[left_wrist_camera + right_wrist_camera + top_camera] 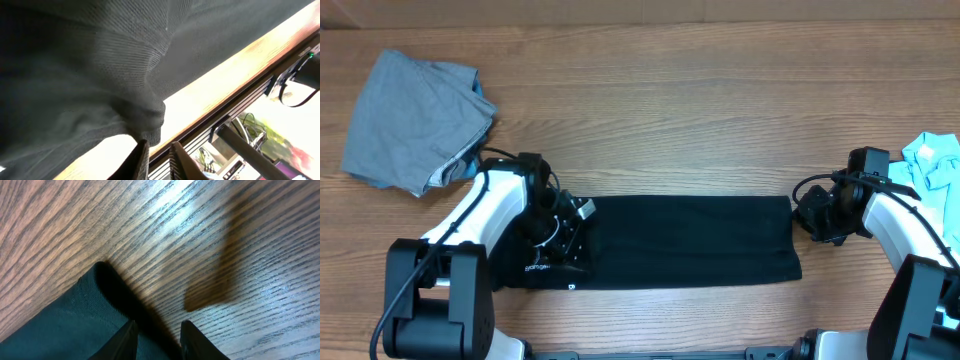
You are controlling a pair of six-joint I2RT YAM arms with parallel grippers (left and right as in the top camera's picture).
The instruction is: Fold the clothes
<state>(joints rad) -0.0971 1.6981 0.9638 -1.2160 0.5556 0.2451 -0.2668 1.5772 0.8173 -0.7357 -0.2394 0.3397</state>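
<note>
**Progress.** The black cloth shirt [690, 240] lies in the lower centre of the overhead view as a long, flat band on the brown wooden table [720, 120]. Its long edges are straight and roughly parallel. My judgement is that the lengthwise folds are done and the band has yet to be folded end to end into a compact packet.

**Outstanding items.** A grey cloth garment [415, 120] lies folded in a flat, layered pile in the upper left of the frame, with a sliver of blue showing at its lower right edge. A light-blue cloth garment [935, 165] lies crumpled at the right edge, partly out of frame. I judge that only the light-blue one has yet to be folded.

**Left gripper** [156, 147]. It is at the band's left end. In the wrist view its fingers stand close together with a narrow gap. A bunch of black cloth meets the tip of one finger, but none shows in the gap. I cannot tell whether it grasps the shirt.

**Right gripper** [157, 330]. It is at the band's upper right corner. Its fingers are apart and the shirt's edge runs in between them. I cannot tell whether it is clamped on the cloth.

**Containers.** None is in view. All the garments rest directly on the table.
</note>
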